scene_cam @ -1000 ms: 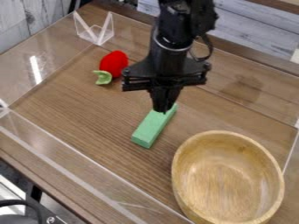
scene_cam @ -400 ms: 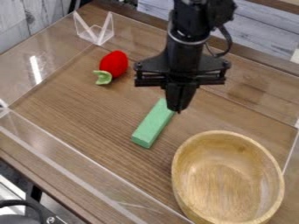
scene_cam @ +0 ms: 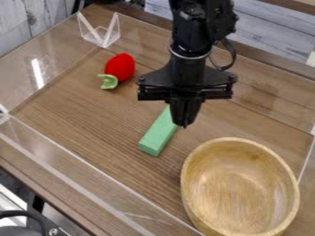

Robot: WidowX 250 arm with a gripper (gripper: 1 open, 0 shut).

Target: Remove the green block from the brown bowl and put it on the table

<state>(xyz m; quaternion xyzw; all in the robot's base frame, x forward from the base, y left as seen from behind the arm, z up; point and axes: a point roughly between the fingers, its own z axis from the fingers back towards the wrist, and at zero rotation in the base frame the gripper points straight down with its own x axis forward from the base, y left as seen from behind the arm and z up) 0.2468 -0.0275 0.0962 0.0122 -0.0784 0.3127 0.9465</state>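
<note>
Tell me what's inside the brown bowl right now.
Nothing shows inside the brown bowl; its floor is bare wood as far as this view reaches. What lies beneath it is covered.

Wood-grain table (scene_cam: 87,122) | on it: green block (scene_cam: 157,135), bowl (scene_cam: 240,187), strawberry toy (scene_cam: 118,67)

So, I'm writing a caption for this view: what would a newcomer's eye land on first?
Probably the black robot hand, looming over the middle of the table. Next, the wide tan bowl at the lower right, with nothing in it. Then the light green block beside it on the wood, and the bright red toy at upper left.
</note>
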